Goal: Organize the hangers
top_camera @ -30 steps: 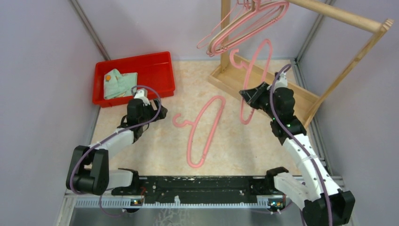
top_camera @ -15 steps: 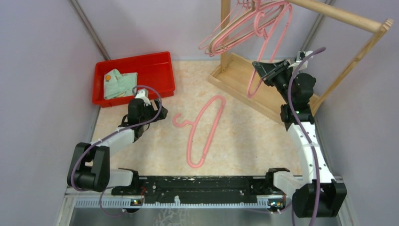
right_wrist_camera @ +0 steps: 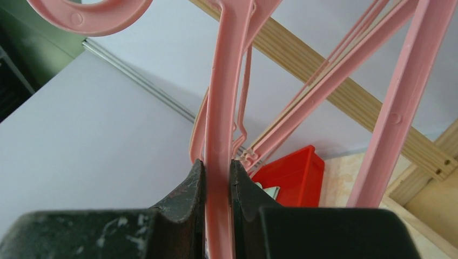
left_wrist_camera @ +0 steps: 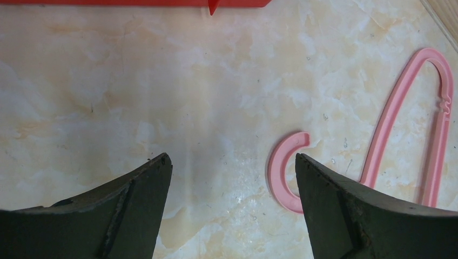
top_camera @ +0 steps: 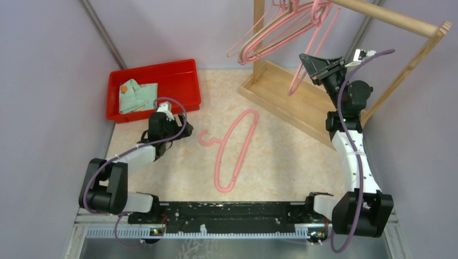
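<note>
Looking down from the top view, the right gripper [top_camera: 308, 59] is lifted high over the far right corner of the desk [top_camera: 281, 156]. It is clenched on a pink held hanger [top_camera: 294, 86], which hangs tilted, its top end up among the hung hangers [top_camera: 286, 27]. The hung hangers are on the top bar of the wooden rack [top_camera: 389, 16], and the rack's base sits on the desk in that far right corner. A pink loose hanger [top_camera: 217, 164] lies flat in the middle of the desk, with its hook end toward the left edge. The left gripper [top_camera: 180, 129] is low near the left edge, just beside that hook and not touching it. A red bin [top_camera: 156, 67] with a green cloth [top_camera: 137, 94] in it sits in the far left corner.

From the left wrist view, the left gripper [left_wrist_camera: 231, 159] is spread wide and grips nothing. The loose hanger [left_wrist_camera: 391, 124] lies on the desk by the right finger.

From the right wrist view, the right gripper [right_wrist_camera: 217, 172] squeezes the flat bar of the held hanger [right_wrist_camera: 224, 81]. The hung hangers [right_wrist_camera: 324, 75] cross behind it, and a corner of the red bin [right_wrist_camera: 294, 172] shows below.
</note>
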Controlling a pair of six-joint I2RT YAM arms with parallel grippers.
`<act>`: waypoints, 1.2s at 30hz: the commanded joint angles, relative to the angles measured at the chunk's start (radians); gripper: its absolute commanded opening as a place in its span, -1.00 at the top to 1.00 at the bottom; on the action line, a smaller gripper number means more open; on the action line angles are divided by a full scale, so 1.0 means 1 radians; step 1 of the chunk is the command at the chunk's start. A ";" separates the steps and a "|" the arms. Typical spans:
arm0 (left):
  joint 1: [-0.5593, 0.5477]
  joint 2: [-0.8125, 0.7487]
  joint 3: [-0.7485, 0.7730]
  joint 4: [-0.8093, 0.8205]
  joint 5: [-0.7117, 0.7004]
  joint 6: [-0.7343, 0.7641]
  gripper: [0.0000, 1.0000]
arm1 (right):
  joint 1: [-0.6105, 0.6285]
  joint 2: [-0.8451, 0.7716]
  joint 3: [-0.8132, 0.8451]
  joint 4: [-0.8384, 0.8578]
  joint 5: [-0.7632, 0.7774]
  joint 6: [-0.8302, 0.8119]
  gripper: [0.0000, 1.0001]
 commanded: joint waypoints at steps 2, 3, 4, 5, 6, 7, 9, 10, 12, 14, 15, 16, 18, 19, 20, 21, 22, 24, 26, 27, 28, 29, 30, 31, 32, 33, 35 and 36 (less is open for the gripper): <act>-0.007 0.003 0.027 0.023 0.001 0.010 -0.79 | -0.026 0.039 0.062 0.176 -0.018 0.058 1.00; -0.007 0.001 0.028 0.020 -0.002 0.013 -0.79 | -0.028 0.050 0.066 0.179 -0.013 0.059 1.00; -0.007 -0.002 0.028 0.018 -0.002 0.015 -0.79 | -0.031 0.063 0.073 0.180 -0.007 0.060 1.00; -0.007 -0.005 0.028 0.016 -0.003 0.015 -0.79 | -0.035 0.077 0.081 0.183 -0.001 0.061 1.00; -0.007 -0.009 0.028 0.014 -0.004 0.016 -0.79 | -0.038 0.092 0.088 0.191 0.004 0.062 1.00; -0.007 -0.013 0.027 0.012 -0.004 0.017 -0.79 | -0.041 0.107 0.097 0.197 0.011 0.064 1.00; -0.007 -0.019 0.025 0.009 -0.002 0.015 -0.79 | -0.046 0.146 0.126 0.212 0.019 0.069 1.00; -0.007 -0.024 0.023 0.009 -0.001 0.014 -0.79 | -0.048 0.165 0.141 0.227 0.019 0.074 1.00; -0.007 -0.029 0.021 0.009 -0.004 0.016 -0.79 | -0.051 0.204 0.165 0.256 0.018 0.091 1.00; -0.007 -0.029 0.021 0.007 -0.007 0.019 -0.79 | -0.050 0.242 0.183 0.274 0.023 0.101 1.00; -0.007 -0.030 0.021 0.006 -0.010 0.019 -0.79 | -0.051 0.255 0.191 0.274 0.025 0.101 1.00; -0.007 -0.028 0.021 0.005 -0.011 0.020 -0.79 | -0.051 0.267 0.197 0.273 0.027 0.101 1.00; -0.007 -0.027 0.022 0.004 -0.015 0.021 -0.79 | -0.051 0.286 0.202 0.264 0.029 0.095 1.00; -0.008 -0.025 0.022 0.005 -0.016 0.020 -0.79 | -0.051 0.295 0.203 0.255 0.030 0.086 1.00; -0.007 -0.023 0.022 0.007 -0.016 0.020 -0.79 | -0.050 0.301 0.200 0.244 0.031 0.077 1.00; -0.007 -0.019 0.024 0.007 -0.016 0.019 -0.79 | -0.047 0.304 0.196 0.228 0.036 0.067 1.00; -0.007 -0.018 0.025 0.007 -0.015 0.018 -0.79 | -0.043 0.307 0.196 0.209 0.039 0.049 1.00; -0.007 -0.013 0.028 0.007 -0.014 0.016 -0.79 | -0.026 0.320 0.215 0.139 0.040 0.002 1.00; -0.007 -0.010 0.030 0.007 -0.013 0.015 -0.79 | 0.000 0.337 0.254 0.050 0.040 -0.054 1.00; -0.007 -0.010 0.030 0.007 -0.013 0.014 -0.79 | 0.013 0.345 0.268 0.020 0.042 -0.077 1.00; -0.007 -0.011 0.030 0.007 -0.013 0.013 -0.79 | 0.027 0.351 0.277 0.001 0.048 -0.093 1.00; -0.007 -0.011 0.029 0.007 -0.014 0.014 -0.79 | 0.038 0.356 0.279 -0.017 0.057 -0.108 1.00; -0.007 -0.013 0.027 0.007 -0.016 0.012 -0.79 | 0.047 0.358 0.277 -0.023 0.067 -0.116 1.00; -0.007 -0.014 0.027 0.005 -0.018 0.014 -0.79 | 0.054 0.359 0.273 -0.030 0.075 -0.122 1.00; -0.007 -0.015 0.027 0.003 -0.019 0.015 -0.79 | 0.059 0.360 0.269 -0.038 0.081 -0.127 1.00; -0.007 -0.018 0.026 0.002 -0.021 0.017 -0.79 | 0.062 0.362 0.264 -0.044 0.084 -0.130 1.00; -0.007 -0.022 0.027 -0.001 -0.022 0.019 -0.79 | 0.065 0.360 0.248 -0.043 0.085 -0.131 1.00; -0.007 -0.023 0.028 -0.003 -0.022 0.021 -0.79 | 0.065 0.356 0.237 -0.040 0.088 -0.130 1.00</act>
